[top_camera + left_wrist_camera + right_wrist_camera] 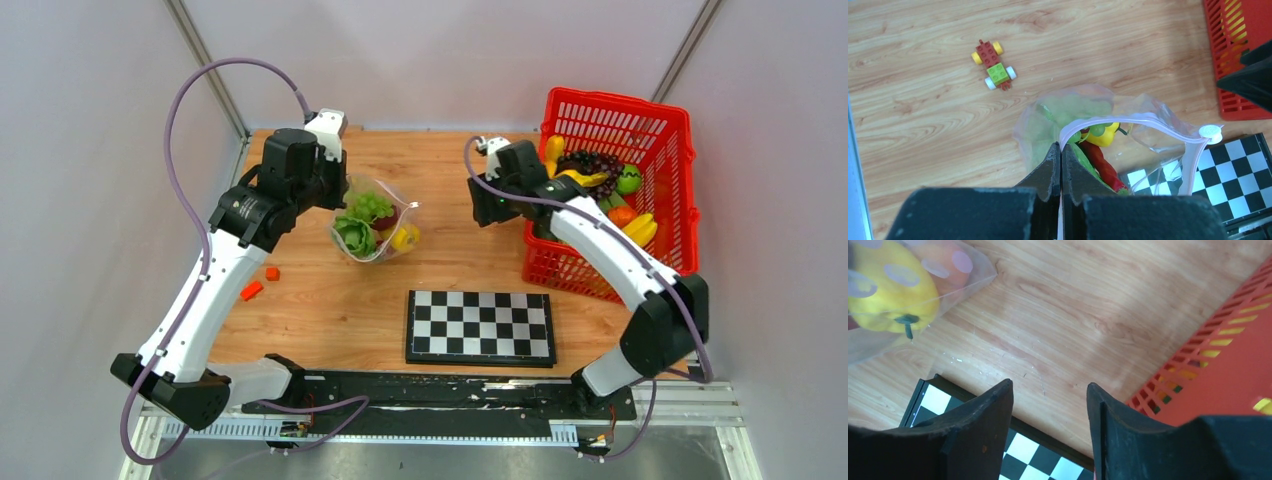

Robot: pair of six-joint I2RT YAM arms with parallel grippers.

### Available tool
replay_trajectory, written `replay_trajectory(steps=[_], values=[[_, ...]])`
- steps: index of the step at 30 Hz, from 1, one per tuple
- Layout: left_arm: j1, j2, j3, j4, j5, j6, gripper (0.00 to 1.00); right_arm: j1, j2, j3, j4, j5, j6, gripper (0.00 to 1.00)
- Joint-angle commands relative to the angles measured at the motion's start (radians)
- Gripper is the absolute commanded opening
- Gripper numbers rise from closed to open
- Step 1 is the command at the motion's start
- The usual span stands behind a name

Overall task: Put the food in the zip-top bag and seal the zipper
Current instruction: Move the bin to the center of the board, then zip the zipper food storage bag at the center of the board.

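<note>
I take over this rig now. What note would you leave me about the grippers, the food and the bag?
Left gripper: shut on the pale pink zipper strip of the clear dotted zip-top bag, mouth open.
Right gripper: open, empty, between bag and red mesh basket.
Done: green lettuce, green grapes, yellow piece are in the bag.
To do: more toy fruit lies in the basket; zipper not yet sealed.

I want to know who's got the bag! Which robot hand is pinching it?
The left gripper: its jaws are shut on the zip-top bag at its pink zipper. The right gripper stands open and empty over the table beside the red basket.
</note>
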Motion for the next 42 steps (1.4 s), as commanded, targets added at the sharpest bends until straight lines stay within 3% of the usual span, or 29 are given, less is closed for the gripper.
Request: replay_trajectory(steps=[1, 4, 6, 12, 18, 22, 29, 31, 34, 35, 42], values=[[0.008, -0.009, 0.029, 0.06, 0.077, 0.054, 0.0, -0.034, -0.207, -0.191, 0.371, -0.319, -0.106, 0.6], [0.008, -0.006, 0.035, 0.063, 0.121, 0.076, 0.0, -0.027, -0.325, -0.38, 0.74, -0.551, -0.167, 0.72], [0.008, -0.01, 0.031, 0.069, 0.17, 0.092, 0.0, -0.026, -0.35, -0.429, 0.878, -0.657, -0.222, 0.74], [0.008, -0.008, 0.047, 0.071, 0.244, 0.102, 0.0, 0.0, -0.312, -0.466, 1.042, -0.882, -0.322, 0.64], [0.008, -0.004, 0.041, 0.079, 0.263, 0.1, 0.0, 0.016, -0.261, -0.543, 1.151, -0.991, -0.466, 0.53], [0.008, -0.001, 0.038, 0.076, 0.266, 0.099, 0.0, 0.018, -0.222, -0.536, 1.185, -1.006, -0.523, 0.42], [0.008, -0.008, 0.047, 0.068, 0.27, 0.108, 0.0, 0.021, -0.131, -0.522, 1.342, -1.005, -0.492, 0.37], [0.008, -0.009, 0.045, 0.066, 0.268, 0.106, 0.0, 0.021, -0.12, -0.517, 1.352, -1.013, -0.491, 0.27], [0.008, -0.012, 0.044, 0.06, 0.258, 0.106, 0.0, 0.021, -0.119, -0.517, 1.347, -1.013, -0.509, 0.03], [0.008, -0.015, 0.042, 0.061, 0.25, 0.107, 0.0, 0.021, -0.121, -0.518, 1.347, -1.007, -0.511, 0.0], [0.013, -0.011, 0.047, 0.052, 0.214, 0.116, 0.0, 0.021, -0.219, -0.523, 1.299, -0.895, -0.461, 0.0]])
